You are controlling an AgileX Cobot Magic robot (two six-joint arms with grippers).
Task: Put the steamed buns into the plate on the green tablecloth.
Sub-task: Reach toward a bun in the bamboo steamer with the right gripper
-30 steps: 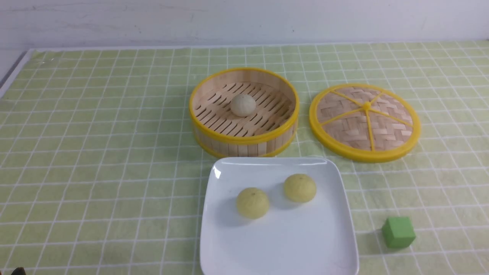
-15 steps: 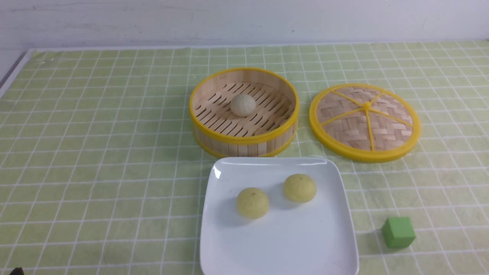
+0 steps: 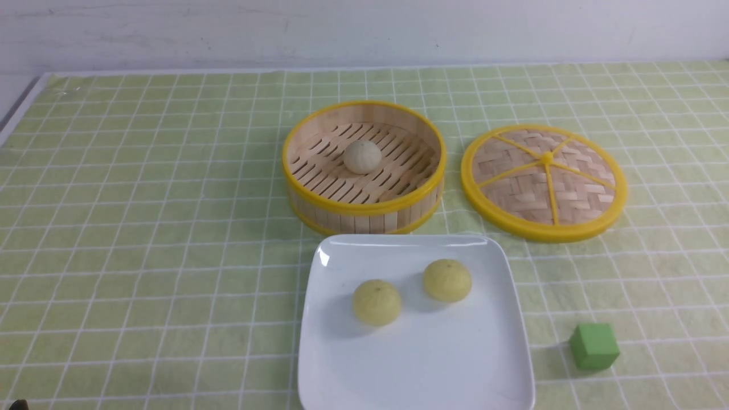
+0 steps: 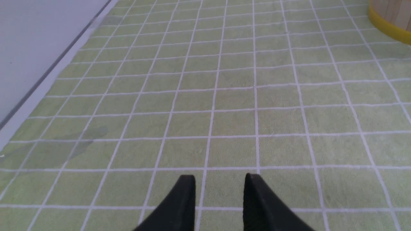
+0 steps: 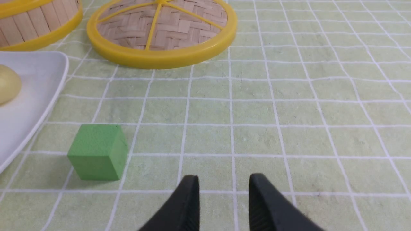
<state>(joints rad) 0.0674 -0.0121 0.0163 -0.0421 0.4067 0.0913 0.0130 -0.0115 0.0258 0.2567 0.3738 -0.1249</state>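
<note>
The step in hand, as I judge it, is fetching the beige bun (image 3: 362, 156). It sits alone in the middle of the bamboo basket (image 3: 364, 212), just behind the plate (image 3: 416, 364).

Both arms hang low at the robot's end of the green tablecloth (image 3: 142, 228). The left gripper (image 4: 220, 192) has its jaws parted over bare cloth, with nothing between them. The right gripper (image 5: 223, 192) is likewise parted and empty, with the green cube (image 5: 98, 150) near it.

I would bring an arm in over the basket wall and come straight down on the dome. I would close gently across its widest part, since it looks soft and could squash or roll on the slats. I would lift clear of the yellow rim before swinging across, then set the bun on the bare near half of the plate, apart from the others.

My count:
- 3 steamed buns: 1 beige in the basket, plus the nearer yellow-green bun (image 3: 376, 302) and the farther yellow-green bun (image 3: 447, 279), both on the plate and not touching
- 1 plate
- 1 basket
- 1 woven lid (image 3: 544, 182), lying flat beside the basket
- 1 green cube
- 2 grippers
</note>
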